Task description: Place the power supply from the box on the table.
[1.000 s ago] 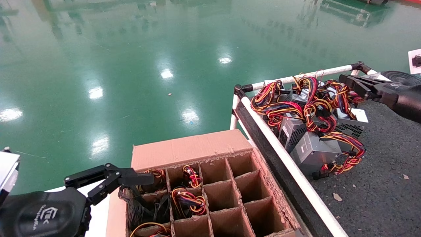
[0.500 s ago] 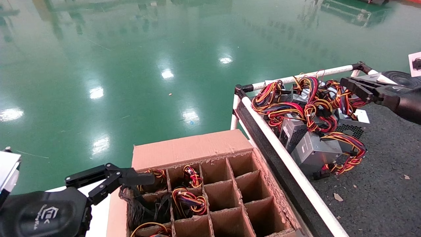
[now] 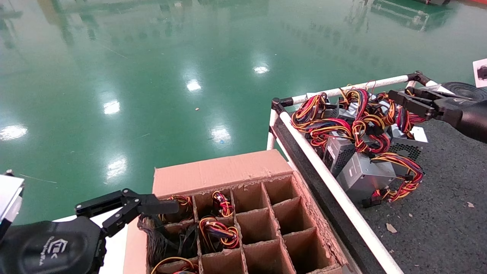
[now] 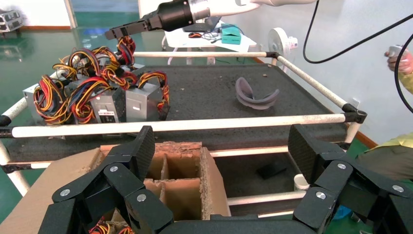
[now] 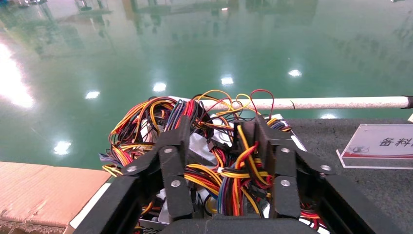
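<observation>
The cardboard box [image 3: 217, 171] with its grid of cells stands low in the head view, against the table's rail. Wire bundles of power supplies [image 3: 218, 230] fill its left cells; the right cells look bare. My left gripper [image 3: 146, 205] hovers open at the box's far left corner, holding nothing [image 4: 221, 151]. On the dark table [image 3: 449, 182], several silver power supplies [image 3: 365, 175] lie in a tangle of red and yellow wires. My right gripper [image 3: 399, 99] hangs over the pile's far side; its fingers [image 5: 175, 146] are apart above the wires [image 5: 234, 170].
White tube rails [image 3: 327, 179] edge the table. A white label stand [image 5: 380, 144] sits on the table by the pile, and a grey curved piece [image 4: 255, 95] lies farther along it. Glossy green floor [image 3: 152, 76] lies beyond. A person [image 4: 394, 161] stands past the table's end.
My right gripper has shifted slightly left over the wire pile. The left gripper, the box and the pile have not moved.
</observation>
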Robot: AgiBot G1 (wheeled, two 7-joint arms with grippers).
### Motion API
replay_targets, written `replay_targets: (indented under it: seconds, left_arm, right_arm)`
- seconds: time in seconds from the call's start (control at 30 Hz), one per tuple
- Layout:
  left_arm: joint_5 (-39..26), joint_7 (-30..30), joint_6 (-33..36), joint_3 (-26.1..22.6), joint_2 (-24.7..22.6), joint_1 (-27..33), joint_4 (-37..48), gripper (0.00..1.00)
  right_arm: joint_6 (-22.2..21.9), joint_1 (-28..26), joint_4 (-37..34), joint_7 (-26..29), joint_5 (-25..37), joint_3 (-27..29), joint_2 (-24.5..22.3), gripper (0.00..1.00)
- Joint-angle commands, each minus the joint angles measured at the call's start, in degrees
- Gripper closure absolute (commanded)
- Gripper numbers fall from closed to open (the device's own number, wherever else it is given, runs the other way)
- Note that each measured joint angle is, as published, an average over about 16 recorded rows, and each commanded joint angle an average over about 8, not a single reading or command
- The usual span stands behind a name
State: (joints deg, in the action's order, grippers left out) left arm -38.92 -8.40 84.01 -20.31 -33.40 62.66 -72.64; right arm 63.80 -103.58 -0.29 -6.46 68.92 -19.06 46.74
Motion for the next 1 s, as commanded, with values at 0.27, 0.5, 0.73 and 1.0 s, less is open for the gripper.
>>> replay_targets:
  seconds: [0.27, 0.5, 0.73, 1.0]
  left_arm:
    - [0.0, 0.0, 0.0, 0.0, 0.0, 0.0, 0.0, 0.0]
    - [0.0, 0.0, 0.0, 0.0, 0.0, 0.0, 0.0, 0.0]
    - [0.0, 0.0, 0.0, 0.0, 0.0, 0.0, 0.0, 0.0]
    - [0.0, 0.0, 0.0, 0.0, 0.0, 0.0, 0.0, 0.0]
  right_arm:
    - [0.02, -0.03, 0.02, -0.02, -0.08, 0.04, 0.03, 0.0]
    - [0.04, -0.03, 0.02, -0.03, -0.12, 0.07, 0.05, 0.0]
    - [0.04, -0.03, 0.02, -0.03, -0.16, 0.1, 0.07, 0.0]
    - [0.04, -0.03, 0.02, -0.03, -0.17, 0.1, 0.07, 0.0]
